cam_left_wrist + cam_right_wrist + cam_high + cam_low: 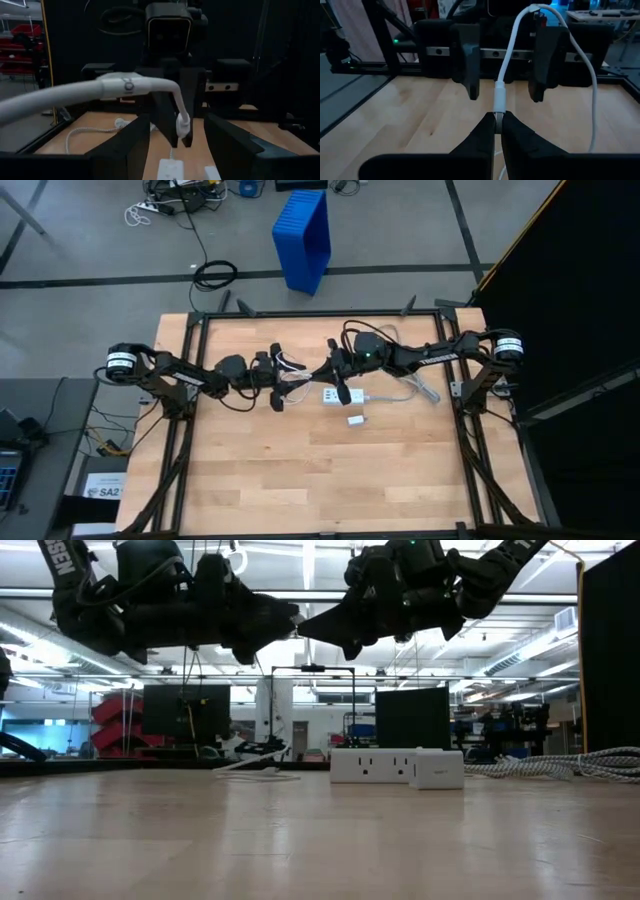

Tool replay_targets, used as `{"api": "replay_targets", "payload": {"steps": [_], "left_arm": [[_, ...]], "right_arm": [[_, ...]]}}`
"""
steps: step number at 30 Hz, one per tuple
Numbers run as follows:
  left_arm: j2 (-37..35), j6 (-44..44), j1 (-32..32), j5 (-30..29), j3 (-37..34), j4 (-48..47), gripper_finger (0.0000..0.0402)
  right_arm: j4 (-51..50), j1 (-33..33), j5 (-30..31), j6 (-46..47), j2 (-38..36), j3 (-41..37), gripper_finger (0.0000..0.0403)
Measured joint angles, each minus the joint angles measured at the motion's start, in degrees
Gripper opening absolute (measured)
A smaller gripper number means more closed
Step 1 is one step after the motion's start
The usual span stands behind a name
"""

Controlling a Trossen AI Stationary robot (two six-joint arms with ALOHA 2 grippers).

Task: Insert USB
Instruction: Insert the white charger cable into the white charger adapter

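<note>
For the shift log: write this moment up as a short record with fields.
Setting: wooden table with two arms meeting above its middle
Left claw: open, raised off the table, facing the right claw
Right claw: shut on the USB plug, raised off the table
USB cable: thin, white, arcs up from the plug and hangs past the left claw
Power strip: white, lying on the table below the claws
Small white block: on the table beside the strip
Insertion: not yet done

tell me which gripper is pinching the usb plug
The right gripper, shut on the USB plug; the left gripper faces it with fingers partly open.
</note>
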Motion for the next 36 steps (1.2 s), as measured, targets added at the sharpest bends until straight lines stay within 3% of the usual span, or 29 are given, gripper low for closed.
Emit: {"api": "replay_targets", "payload": {"steps": [11,23,36], "left_arm": [[0.42,1.34,-0.22,-1.82,1.86,-3.28,0.0157],[0.42,1.6,-0.26,-1.54,1.86,-3.11,0.0011],[0.4,1.51,-0.36,-1.88,1.88,-2.41,0.0003]], "right_arm": [[0.29,-0.13,0.04,0.0,0.02,0.0,0.0],[0.27,-0.17,0.24,0.02,0.03,0.0,0.0],[-3.07,-1.21,-0.87,-0.42,-0.43,0.1,0.0018]]}}
